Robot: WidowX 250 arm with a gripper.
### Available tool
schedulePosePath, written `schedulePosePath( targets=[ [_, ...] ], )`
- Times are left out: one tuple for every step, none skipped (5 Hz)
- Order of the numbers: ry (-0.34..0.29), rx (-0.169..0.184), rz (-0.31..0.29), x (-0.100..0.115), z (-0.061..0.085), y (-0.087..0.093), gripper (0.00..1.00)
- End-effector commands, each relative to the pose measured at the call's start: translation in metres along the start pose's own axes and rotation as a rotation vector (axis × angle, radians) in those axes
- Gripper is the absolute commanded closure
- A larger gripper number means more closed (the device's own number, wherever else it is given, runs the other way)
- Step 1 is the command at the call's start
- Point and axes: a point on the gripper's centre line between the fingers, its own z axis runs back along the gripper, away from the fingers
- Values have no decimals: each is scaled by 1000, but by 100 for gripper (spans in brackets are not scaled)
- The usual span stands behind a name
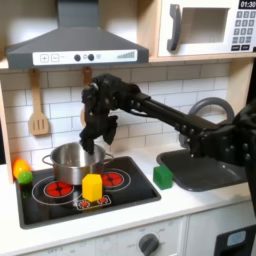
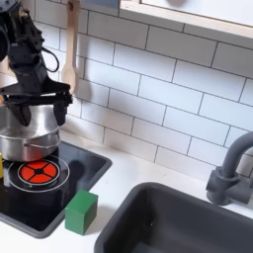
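My black gripper (image 1: pixel 92 146) (image 2: pixel 36 103) hangs open just over a silver metal pot (image 1: pixel 68 163) (image 2: pixel 26 140) on the back left of the black stovetop (image 1: pixel 135 190). Its two fingers (image 2: pixel 63 102) are spread wide above the pot's rim, with nothing between them. The arm reaches in from the first exterior view's right. A yellow block-shaped item (image 1: pixel 91 187) stands on the stove in front of the pot. On the counter by the stove's right edge lies a green cube (image 1: pixel 162 177) (image 2: pixel 81 211).
Red burner rings (image 2: pixel 38 174) mark the stove. A yellow and green toy (image 1: pixel 20 170) sits at the first exterior view's far left. A wooden spatula (image 1: pixel 38 108) hangs on the tiled wall. The sink (image 2: pixel 188 223) with its grey faucet (image 2: pixel 233 170) lies to the right.
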Motion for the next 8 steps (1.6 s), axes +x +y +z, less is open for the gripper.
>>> schedulePosePath(
  targets=[
    [15, 8, -48, -3, -4, 2, 0],
    [24, -3, -60, -4, -6, 0, 0],
    [43, 6, -72, -7, -12, 2, 0],
    [55, 5, -68, -9, -16, 4, 0],
    [60, 7, -68, -10, -18, 4, 0],
    [68, 10, -68, -12, -22, 6, 0],
    [80, 22, -69, -14, -28, 9, 0],
    [77, 22, -72, -14, -29, 9, 0]
  ],
)
